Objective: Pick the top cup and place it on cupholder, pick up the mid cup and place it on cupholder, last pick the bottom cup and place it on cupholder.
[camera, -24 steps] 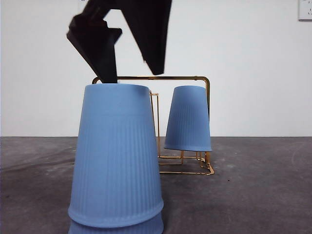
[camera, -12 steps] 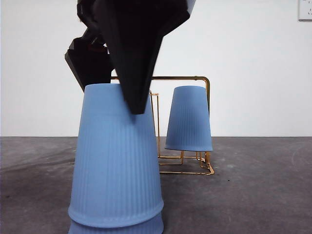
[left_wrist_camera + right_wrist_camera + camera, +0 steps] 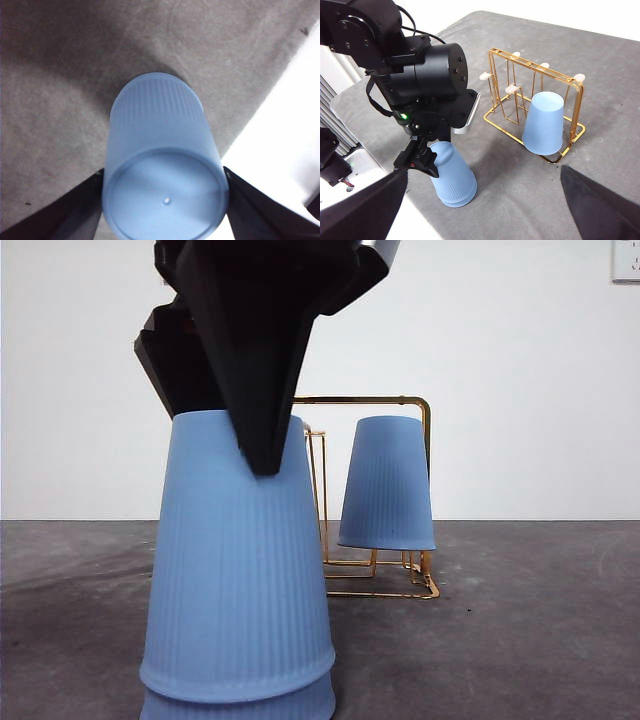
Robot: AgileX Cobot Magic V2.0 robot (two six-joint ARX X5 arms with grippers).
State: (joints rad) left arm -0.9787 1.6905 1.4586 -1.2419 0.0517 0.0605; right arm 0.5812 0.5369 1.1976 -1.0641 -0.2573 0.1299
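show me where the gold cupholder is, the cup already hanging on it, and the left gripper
cupholder (image 3: 536,73): right wrist view, on its gold top bar.
hung cup (image 3: 387,483): front view, middle of its ribbed blue side.
left gripper (image 3: 164,202): left wrist view, midway between its jaws, which sit either side of the stacked cup's upturned base.

Two nested upside-down blue ribbed cups (image 3: 238,580) stood near, gold wire cupholder (image 3: 423,440) farther right, another inverted blue cup (image 3: 387,485) hung on it.

bottom cup (image 3: 238,705) mostly covered, cut off
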